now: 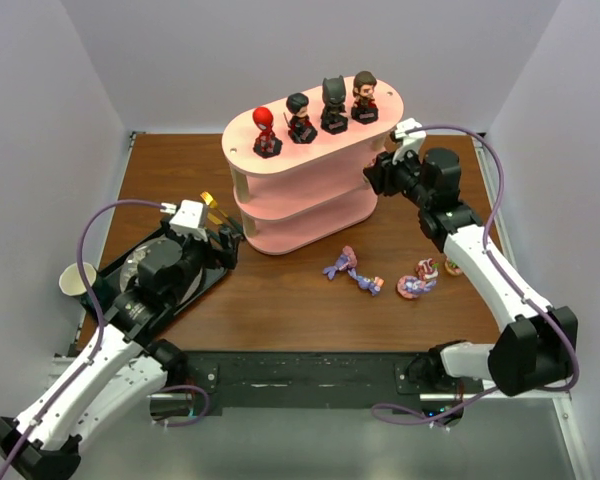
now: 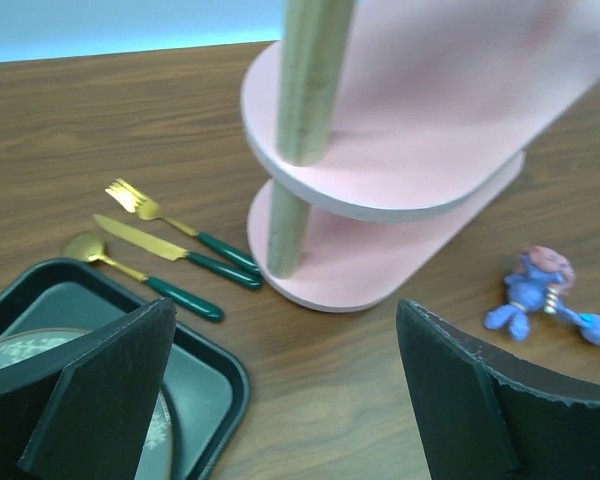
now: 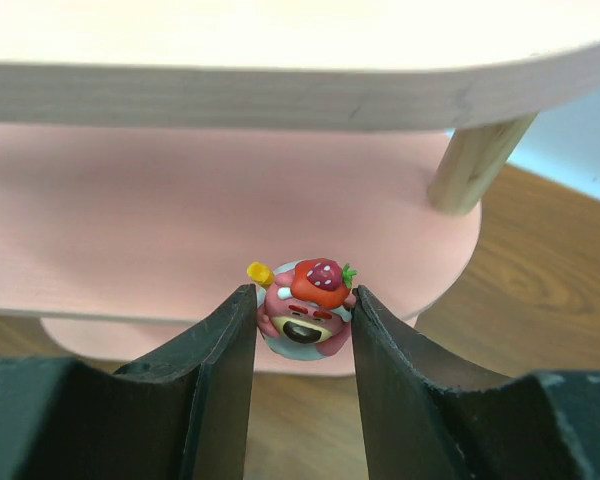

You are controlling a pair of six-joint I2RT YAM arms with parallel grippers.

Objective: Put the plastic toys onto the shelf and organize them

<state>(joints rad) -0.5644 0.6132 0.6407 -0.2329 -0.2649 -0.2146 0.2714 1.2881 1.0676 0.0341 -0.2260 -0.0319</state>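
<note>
- Your right gripper (image 3: 302,325) is clamped on a glossy, round pink figurine (image 3: 302,318) with a strawberry cap — at the rim of the middle board of the shelf (image 3: 180,210).
- Your left gripper (image 2: 285,340) gapes empty over the corner of a black tray (image 2: 205,385).
- The shelf is matte pale pink: oval boards on round wooden posts. Four big-headed figures (image 1: 315,110) line the top.
- The table (image 1: 280,310) is brown wood-grain, and the walls (image 1: 40,120) are plain and pale.
- Pony figures (image 1: 352,270) lie on the table before the shelf, and gold, green-handled cutlery (image 2: 170,250) lies beside the tray.

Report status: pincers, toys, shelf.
Left pincer open, empty. Right pincer shut on small pink strawberry-capped plastic figurine at middle board of pale pink three-tier shelf. Nothing blocking.
</note>
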